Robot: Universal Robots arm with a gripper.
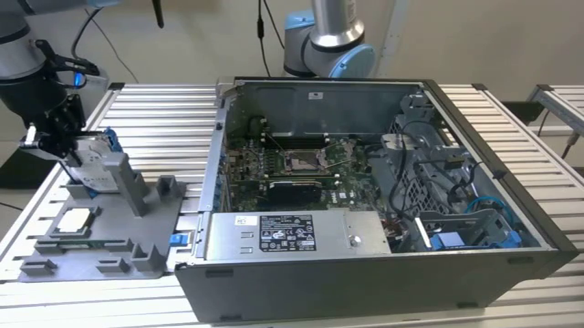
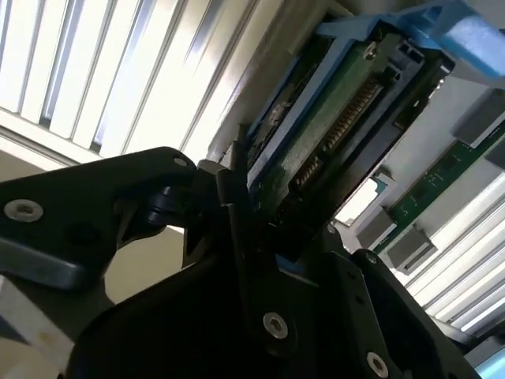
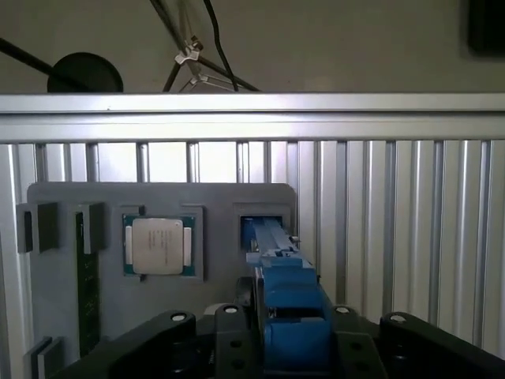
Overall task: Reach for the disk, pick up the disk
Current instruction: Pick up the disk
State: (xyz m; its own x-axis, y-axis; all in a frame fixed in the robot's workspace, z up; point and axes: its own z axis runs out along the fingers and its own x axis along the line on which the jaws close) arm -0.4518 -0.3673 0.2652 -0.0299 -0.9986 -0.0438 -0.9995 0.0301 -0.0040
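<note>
end effector [image 1: 65, 156] covering part of disk [image 1: 92, 175], arm [image 1: 20, 48] cut off by edge

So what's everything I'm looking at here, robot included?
table: one, silver slats, under everything
computer case: one, dark grey, open, mid-table
circuit board: one, green, inside the case
box: one, grey with white sticker, at the case's front
tray: one, grey, on the exterior view's left
chip: one, silver, square, lying in the tray
disk: one, silver with blue rails, upright in the tray
other arm: one, silver and blue, behind the case
arm: one, silver and black, above the tray
hand: one, black, shut on the disk
</note>
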